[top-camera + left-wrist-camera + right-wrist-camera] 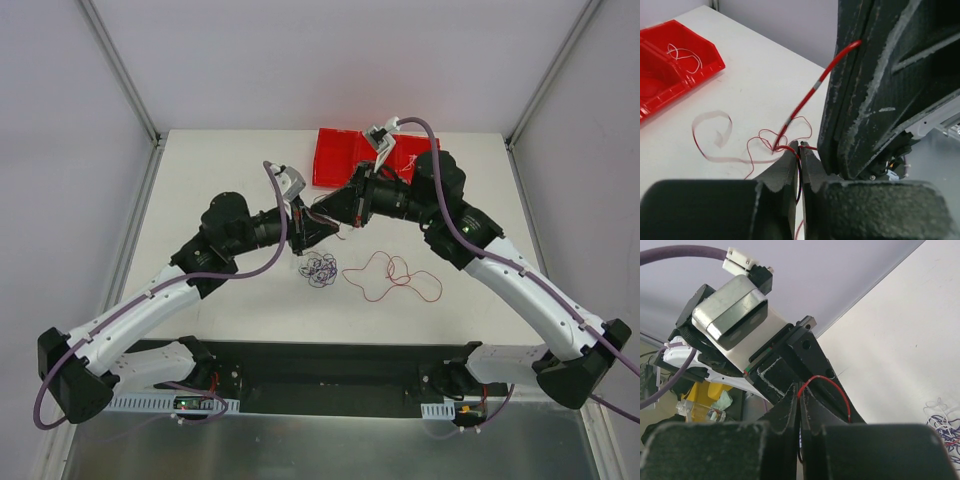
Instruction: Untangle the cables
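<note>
Both grippers meet above the table's middle, tip to tip. My left gripper [308, 232] is shut on the red cable [805, 102], with a dark strand also between its jaws [799, 148]. My right gripper [325, 212] is shut on the same red cable [832, 385] at its tips [801, 391]. Another red cable [392, 276] lies in loose loops on the table to the right. A small clump of purple-blue and white cables [320, 268] lies just below the grippers; it also shows in the right wrist view [943, 425].
A red bin [355, 155] stands at the back of the table; the left wrist view shows a thin white wire [684, 54] inside it. The arm bases sit along the near edge.
</note>
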You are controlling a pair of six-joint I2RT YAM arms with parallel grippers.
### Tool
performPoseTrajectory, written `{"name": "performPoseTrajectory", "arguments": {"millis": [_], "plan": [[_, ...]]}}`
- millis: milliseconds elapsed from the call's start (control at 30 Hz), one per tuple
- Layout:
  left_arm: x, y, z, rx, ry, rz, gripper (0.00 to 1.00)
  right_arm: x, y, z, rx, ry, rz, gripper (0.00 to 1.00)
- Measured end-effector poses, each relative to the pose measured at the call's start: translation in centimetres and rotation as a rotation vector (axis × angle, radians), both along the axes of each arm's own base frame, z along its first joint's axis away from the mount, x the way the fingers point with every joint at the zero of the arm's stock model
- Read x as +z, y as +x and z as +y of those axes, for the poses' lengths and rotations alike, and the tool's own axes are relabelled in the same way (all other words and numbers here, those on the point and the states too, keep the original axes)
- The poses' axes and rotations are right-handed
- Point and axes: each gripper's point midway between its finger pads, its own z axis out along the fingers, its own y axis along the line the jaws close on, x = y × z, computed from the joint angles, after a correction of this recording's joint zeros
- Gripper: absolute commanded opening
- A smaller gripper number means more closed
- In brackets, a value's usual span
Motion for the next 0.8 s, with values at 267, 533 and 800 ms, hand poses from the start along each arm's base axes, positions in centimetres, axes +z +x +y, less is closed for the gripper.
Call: {"name": "performPoseTrajectory", "arguments": {"millis": [267,533,800], "plan": [[-0.2,0.0,0.1,0.030,-0.021,0.105,0.00,-2.8,2.8,-2.7,-0.105,-0.068,0.046,0.69],[-0.9,0.6,1.6,0.172,-0.035,0.332,0.00,-9.2,2.2,-7.7,-0.171,-0.223,0.028,0.99],[-2.8,1.8,3.0,0.290,-0.045,0.534,0.00,-8.8,1.9,-10.8,-0.304,-0.275,-0.104,0.96]]}}
